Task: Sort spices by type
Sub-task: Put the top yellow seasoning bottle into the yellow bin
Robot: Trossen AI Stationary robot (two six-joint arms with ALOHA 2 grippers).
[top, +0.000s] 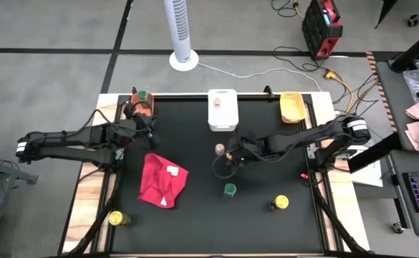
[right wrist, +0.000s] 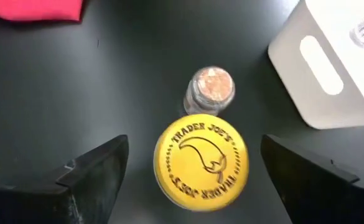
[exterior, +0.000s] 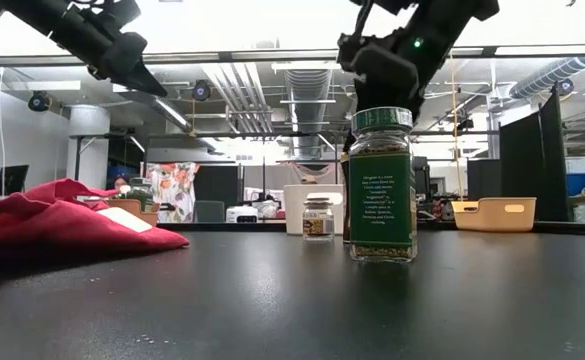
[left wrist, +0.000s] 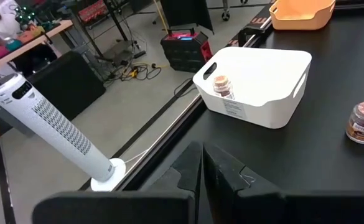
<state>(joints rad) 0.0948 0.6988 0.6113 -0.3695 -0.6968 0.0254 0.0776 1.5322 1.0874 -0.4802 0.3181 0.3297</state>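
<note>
Hovering right end effector [right wrist: 191,171], fingers spread wide, above yellow-lidded jar [right wrist: 200,162]

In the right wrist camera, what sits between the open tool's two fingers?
A yellow-lidded spice jar, seen lid-up, sits between the right tool's spread fingers, touching neither. A pink-lidded jar stands just past it, towards the white bin.

White plastic bin [top: 222,110] at table's back edge, pink-lidded jar [top: 219,105] inside; second pink-lidded jar [top: 219,149] just before bin, yellow-lidded jar [right wrist: 201,160] beside it; crumpled red cloth [top: 162,180] left.
</note>
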